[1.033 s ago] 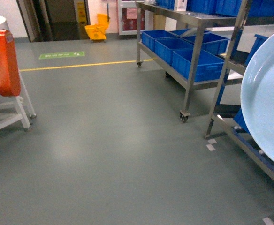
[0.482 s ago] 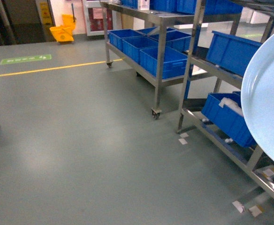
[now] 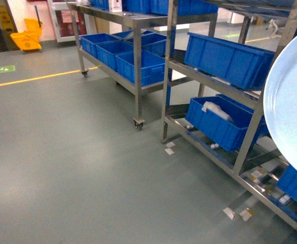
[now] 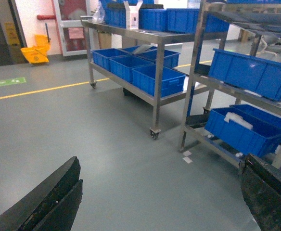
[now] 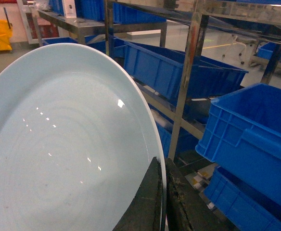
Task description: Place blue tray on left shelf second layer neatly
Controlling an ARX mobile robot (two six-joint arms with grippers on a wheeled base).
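The blue tray (image 5: 68,144), a pale glossy round dish, is held on edge and fills the left of the right wrist view. My right gripper (image 5: 162,192) is shut on its rim, one finger on each face. In the head view the tray (image 3: 291,107) stands at the right edge, and neither gripper shows there. My left gripper (image 4: 159,202) is open over bare floor, with nothing between its fingers (image 4: 49,202). The wheeled steel shelf (image 3: 137,61) on the left carries blue crates on its lower layer.
A second steel rack (image 3: 250,127) stands closer on the right, holding blue crates (image 3: 230,51) on its layers. Next to the tray, a rack post (image 5: 186,82) and crates (image 5: 256,139) are close. Grey floor (image 3: 62,168) spreads to the left, with a yellow mop bucket (image 3: 26,40) far back.
The head view has swung right. The racks have shifted left and closer, and the orange machine has left the view. The tray stays at the right edge in the right gripper.
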